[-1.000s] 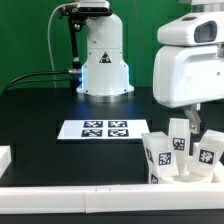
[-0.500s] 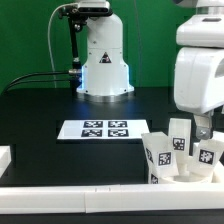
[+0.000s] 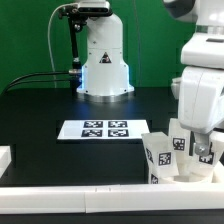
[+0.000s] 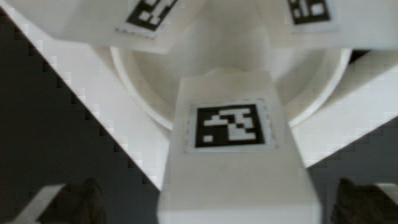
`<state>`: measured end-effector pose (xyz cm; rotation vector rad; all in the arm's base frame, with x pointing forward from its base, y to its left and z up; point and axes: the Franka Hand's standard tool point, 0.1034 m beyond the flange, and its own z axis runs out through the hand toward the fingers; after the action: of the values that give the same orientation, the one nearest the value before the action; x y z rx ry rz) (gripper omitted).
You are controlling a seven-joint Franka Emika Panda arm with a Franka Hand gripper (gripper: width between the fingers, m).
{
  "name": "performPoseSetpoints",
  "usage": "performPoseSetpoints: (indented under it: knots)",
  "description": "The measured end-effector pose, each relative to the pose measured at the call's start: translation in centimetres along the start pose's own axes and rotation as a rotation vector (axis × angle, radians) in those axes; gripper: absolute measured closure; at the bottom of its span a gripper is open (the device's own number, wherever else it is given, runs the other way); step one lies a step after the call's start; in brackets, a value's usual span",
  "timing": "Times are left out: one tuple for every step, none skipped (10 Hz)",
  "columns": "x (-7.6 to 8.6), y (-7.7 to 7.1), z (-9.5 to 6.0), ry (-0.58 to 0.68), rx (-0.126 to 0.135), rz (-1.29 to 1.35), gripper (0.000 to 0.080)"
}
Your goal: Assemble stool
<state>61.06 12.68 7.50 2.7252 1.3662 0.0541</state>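
Note:
The stool stands upside down at the exterior view's lower right. Its round seat disc (image 3: 186, 176) lies flat, and three tagged white legs (image 3: 161, 154) rise from it. My gripper (image 3: 203, 146) hangs open over the legs nearest the exterior view's right. In the wrist view one leg (image 4: 226, 125) with a square tag runs between my dark fingertips (image 4: 71, 206), which stand apart on either side without touching it. The seat disc's rim (image 4: 132, 92) curves behind that leg, and two more legs (image 4: 150, 20) show beyond it. My gripper (image 4: 217, 206) holds nothing.
The marker board (image 3: 100, 130) lies flat mid-table. A long white rail (image 3: 70, 196) runs along the front edge, and a short one (image 3: 5, 157) sits at the exterior view's left. The robot base (image 3: 103, 62) stands at the back.
My arm has come down over the stool's legs. The jaws have stayed open, and the stool has not moved.

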Motion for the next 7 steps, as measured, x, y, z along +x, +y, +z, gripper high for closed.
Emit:
performPoseSetpoints:
  knots:
    - [-0.03,0.02,0.02,0.0,-0.001,0.005,0.0151]
    - [-0.06,0.04,0.04,0.0,-0.001,0.041,0.0267]
    - [-0.08,0.04,0.06,0.0,0.0,0.083,0.0402]
    - [-0.1,0.0,0.09,-0.001,0.001,0.159,0.0402]
    - [-0.13,0.02,0.1,-0.001,0.001,0.233,0.0466]
    - [-0.13,0.03,0.1,-0.001,0.001,0.299,0.0466]
    - [-0.19,0.15,0.11,0.001,0.001,0.415,0.0466]
